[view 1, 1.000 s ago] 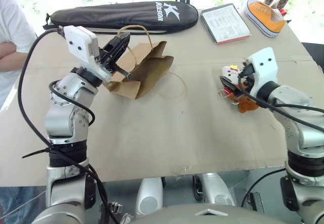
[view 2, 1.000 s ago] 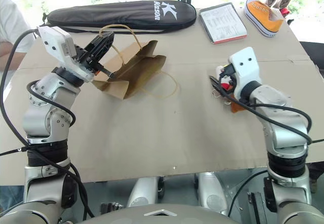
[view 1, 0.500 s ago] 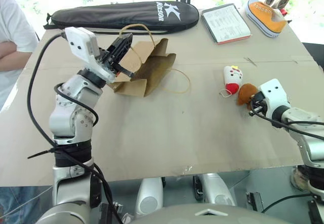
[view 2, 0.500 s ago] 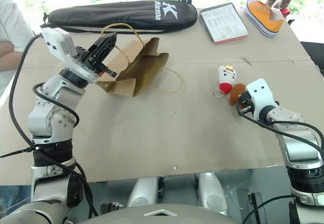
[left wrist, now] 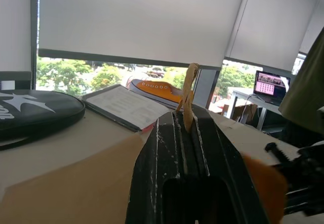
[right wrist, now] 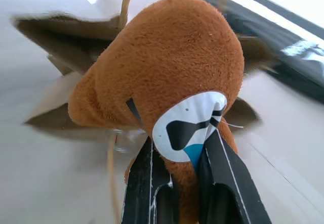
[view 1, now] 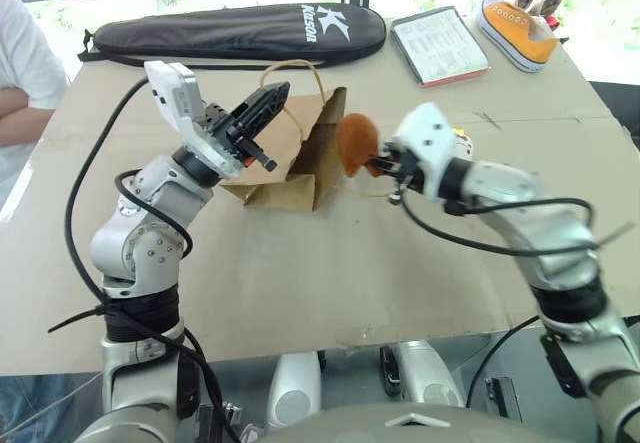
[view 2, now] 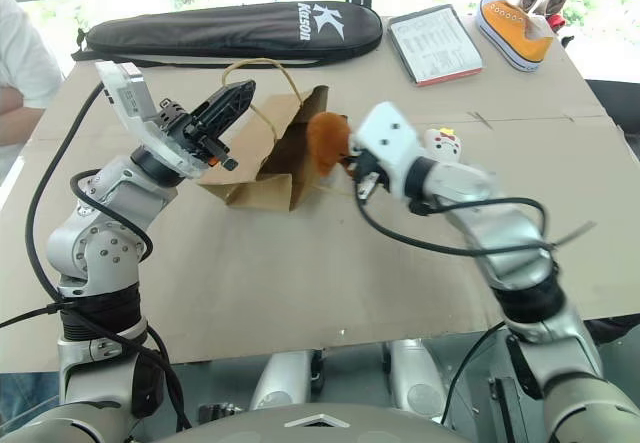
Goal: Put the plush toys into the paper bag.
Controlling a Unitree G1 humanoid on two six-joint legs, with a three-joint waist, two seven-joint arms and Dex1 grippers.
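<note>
Brown toy held at the mouth of the paper bag, table of tan card.

The table [view 1: 330, 293] is covered in flat tan cardboard, with bright windows behind it. A long black racket bag [view 1: 235, 31] of smooth fabric lies at twelve o'clock. The creased kraft bag [view 1: 300, 163] lies at centre, its twisted loop handle [left wrist: 189, 97] pinched in the closed left gripper [view 1: 265, 128]. The round, fuzzy brown toy [view 1: 356, 143] is clamped in the closed right gripper [right wrist: 174, 171], at the bag's three o'clock side. The white toy [view 2: 443, 146] lies at three o'clock, partly hidden.
</note>
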